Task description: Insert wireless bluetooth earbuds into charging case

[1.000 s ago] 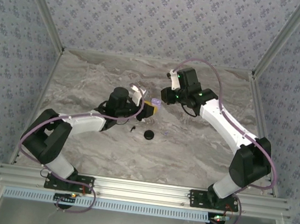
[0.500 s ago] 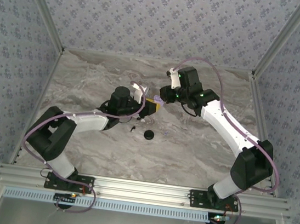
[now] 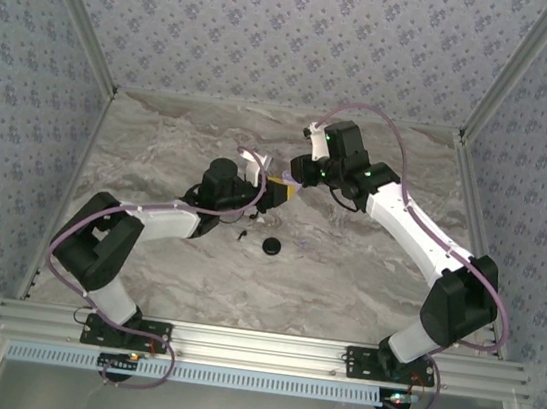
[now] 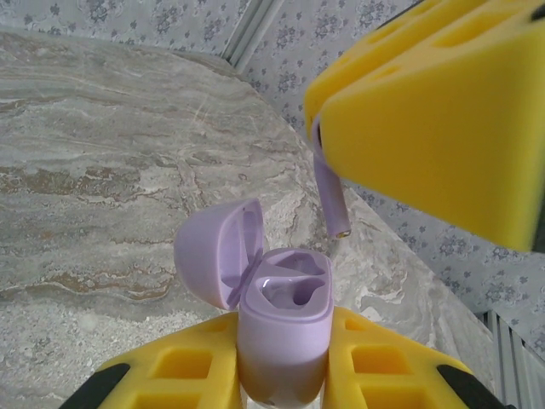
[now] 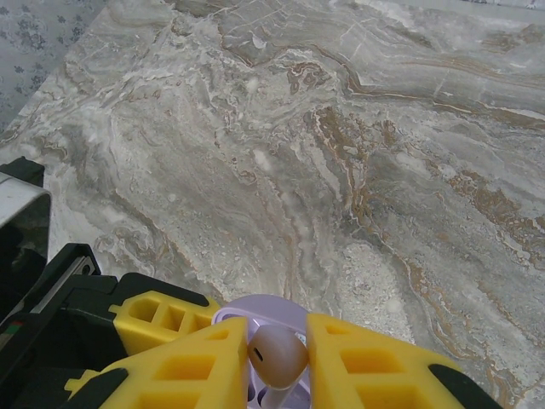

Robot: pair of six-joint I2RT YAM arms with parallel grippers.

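Right gripper [image 5: 279, 365], clamped on one lilac earbud [image 4: 330, 192], has drawn closer to the left gripper [image 4: 281, 379], which is clamped on the open charging case [image 4: 285, 317]. Earbud hangs stem-down at one o'clock of the case, not touching. Both wells look empty, so both insertions probably remain.

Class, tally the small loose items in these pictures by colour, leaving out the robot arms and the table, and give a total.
Lilac: 2 (open lilac charging case, lilac short-stemmed earbud)
Black: 2 (glossy black round puck, tiny black piece beside it on the table)
Total: 4 that show clearly
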